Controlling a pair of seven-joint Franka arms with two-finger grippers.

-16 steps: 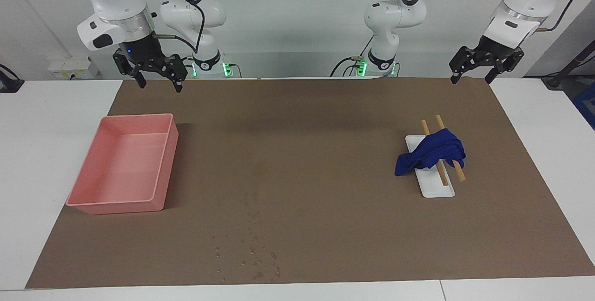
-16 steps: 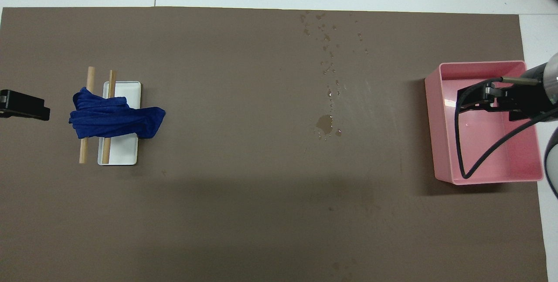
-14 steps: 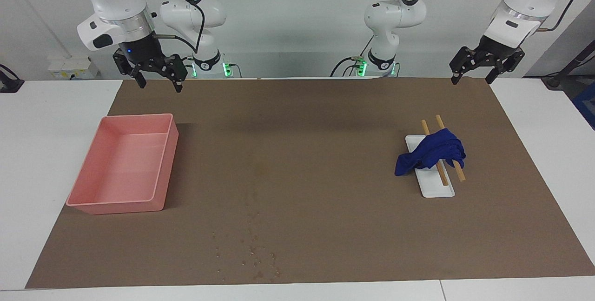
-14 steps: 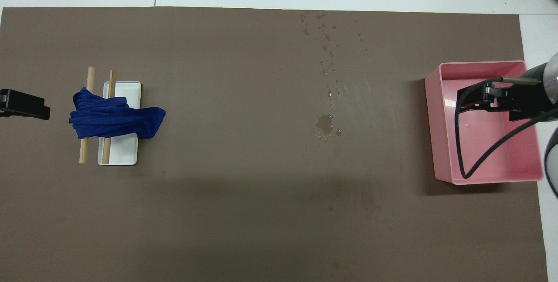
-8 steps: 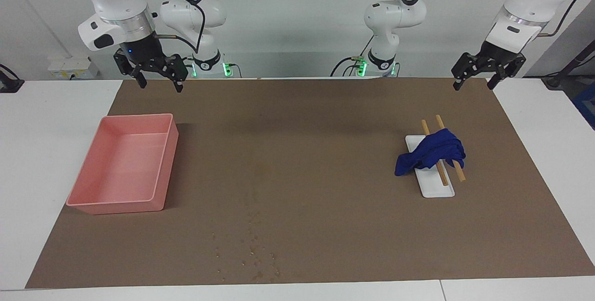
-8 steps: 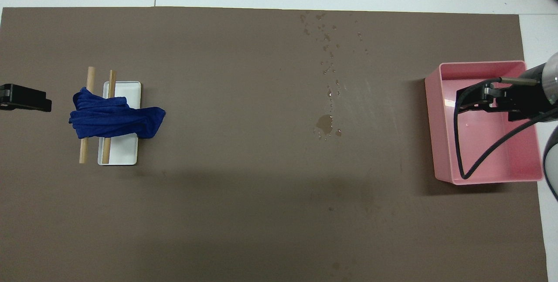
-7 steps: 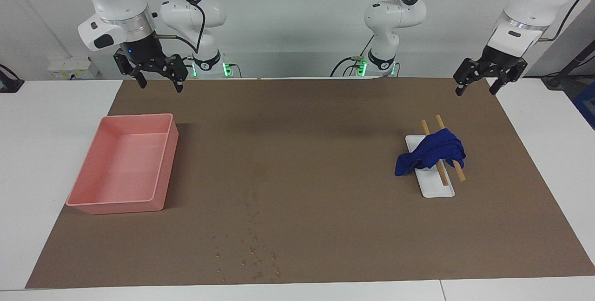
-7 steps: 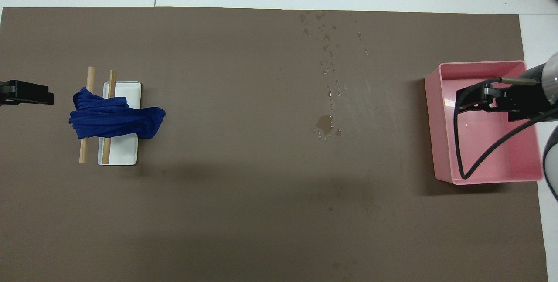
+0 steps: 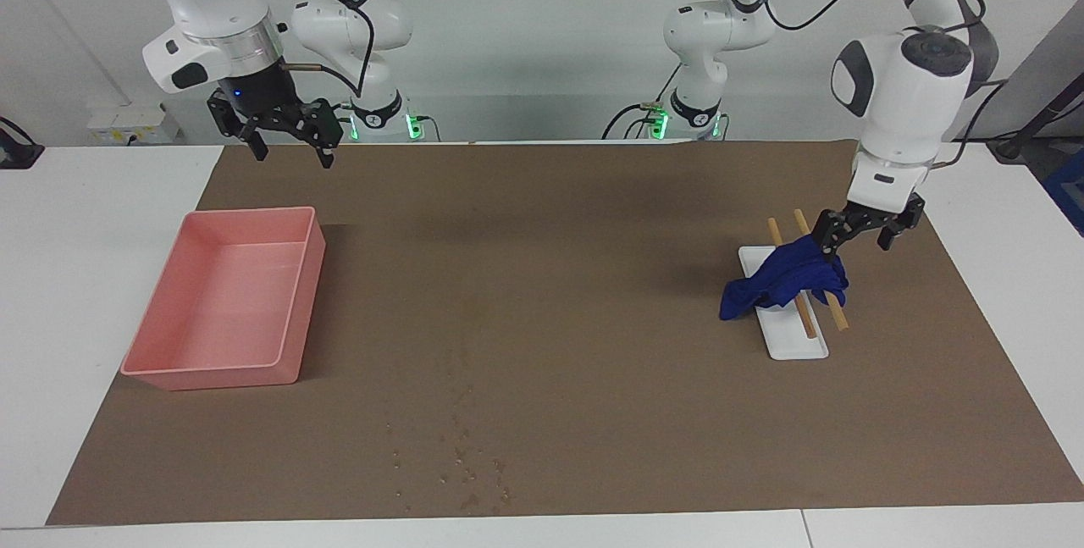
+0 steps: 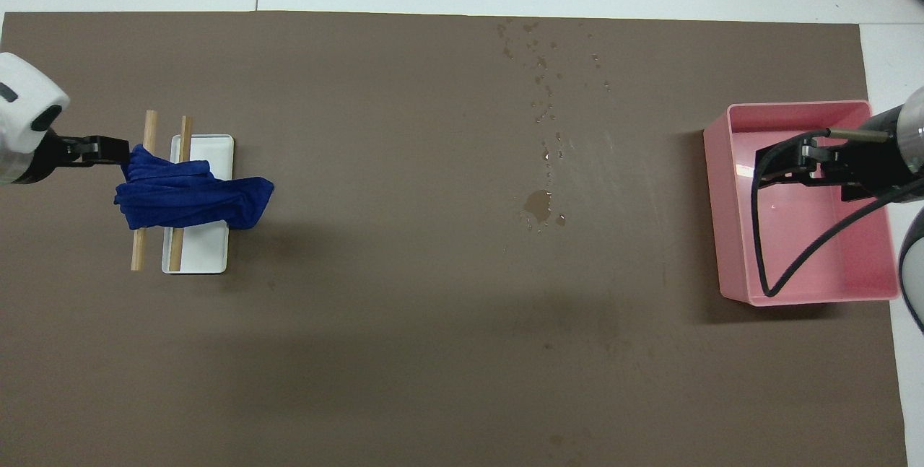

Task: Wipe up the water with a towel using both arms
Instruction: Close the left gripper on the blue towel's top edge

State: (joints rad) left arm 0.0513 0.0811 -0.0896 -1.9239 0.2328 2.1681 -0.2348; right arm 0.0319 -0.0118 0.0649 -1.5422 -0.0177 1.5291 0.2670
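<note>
A crumpled blue towel (image 9: 783,281) (image 10: 188,196) lies draped over two wooden sticks (image 9: 838,311), one lying along a small white tray (image 9: 796,340) and the other beside it, toward the left arm's end of the table. My left gripper (image 9: 854,245) (image 10: 119,151) hangs low and open at the towel's end, one fingertip close against the cloth; I cannot tell if it touches. The water (image 9: 461,455) (image 10: 538,203) is a scatter of droplets and one small puddle on the brown mat, far from the robots. My right gripper (image 9: 290,157) (image 10: 776,167) waits open, raised by the pink bin.
A pink bin (image 9: 292,294) (image 10: 715,200) stands toward the right arm's end of the table. The brown mat (image 9: 550,277) covers most of the white table. A black cable loops from the right wrist over the bin in the overhead view.
My left arm has swung down from high over the mat's robot-side edge to the end of the towel, gripper still open. The right arm, towel and water have not moved.
</note>
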